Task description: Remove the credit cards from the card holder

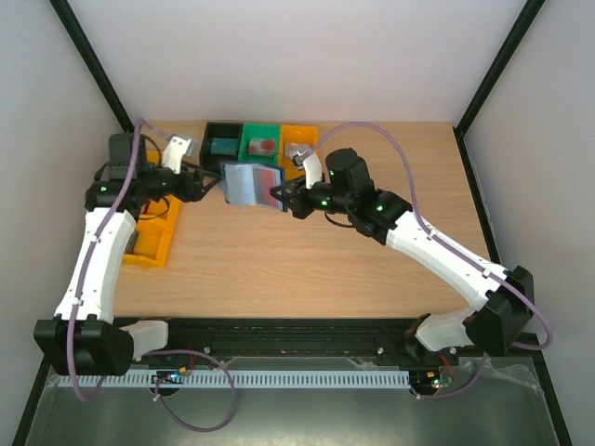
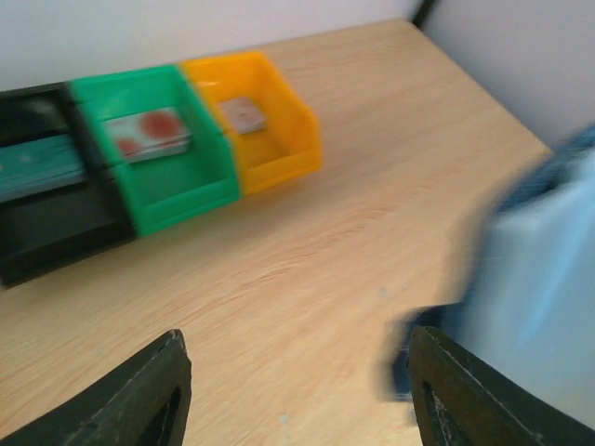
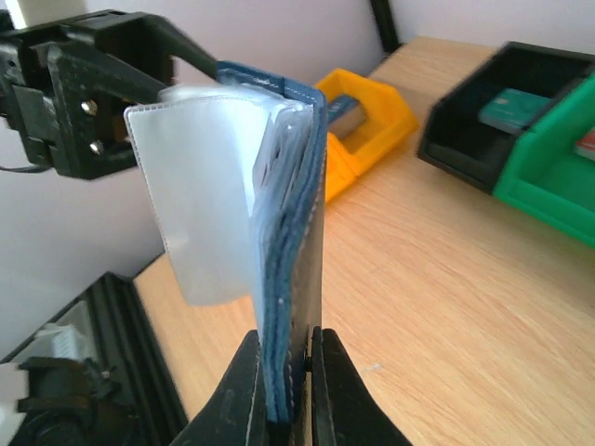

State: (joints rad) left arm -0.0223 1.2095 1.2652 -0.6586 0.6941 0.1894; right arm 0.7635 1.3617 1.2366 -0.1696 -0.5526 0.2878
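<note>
The holder [image 1: 251, 183] is held upright in the air, clamped at its lower edge by the right claw [image 3: 284, 372] at its 3 o'clock, while the left claw [image 2: 297, 390], at its 9 o'clock, is spread apart and empty just beside it.

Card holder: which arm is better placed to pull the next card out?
Left. The right claw is shut on the card holder, holding it upright above the table, so it is occupied. The left claw is open, empty and close beside the holder.

Card holder [image 1: 249, 184] between left pincer [image 1: 210, 183] and right pincer [image 1: 279, 197], row of bins [image 1: 261, 141] behind, table [image 1: 307, 269] beneath
</note>
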